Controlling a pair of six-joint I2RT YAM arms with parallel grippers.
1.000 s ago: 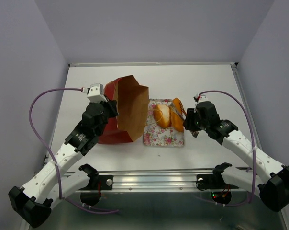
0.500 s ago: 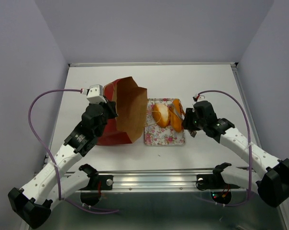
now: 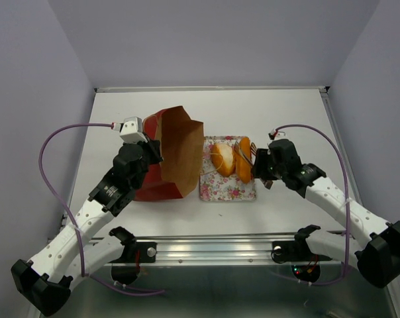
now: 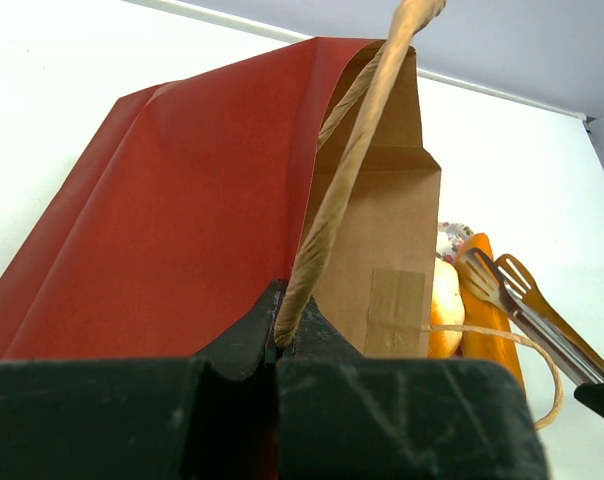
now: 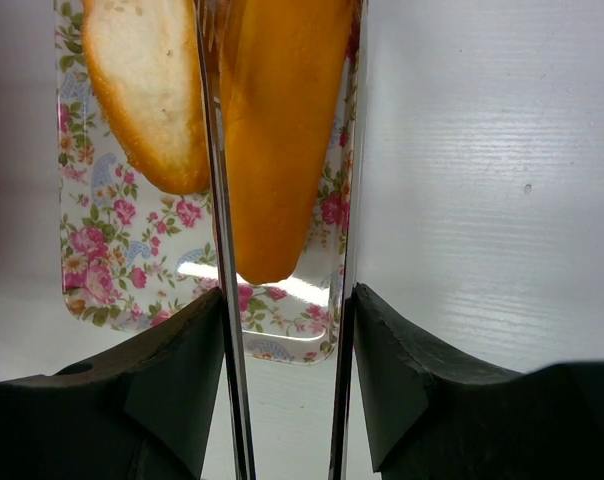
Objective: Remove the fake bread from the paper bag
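Fake bread (image 3: 230,162) sits on tray (image 3: 226,191) beside paper bag (image 3: 180,149), tongs (image 4: 480,272) seemingly straddling 1.

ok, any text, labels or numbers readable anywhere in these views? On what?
None readable in any view.
The red paper bag is plain outside and inside.
The tray shows only a flower pattern.
The bread and the tongs carry no marks.

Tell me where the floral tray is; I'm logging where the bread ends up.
In the top view, the floral tray lies mid-table, just right of the paper bag, with fake bread resting on it.
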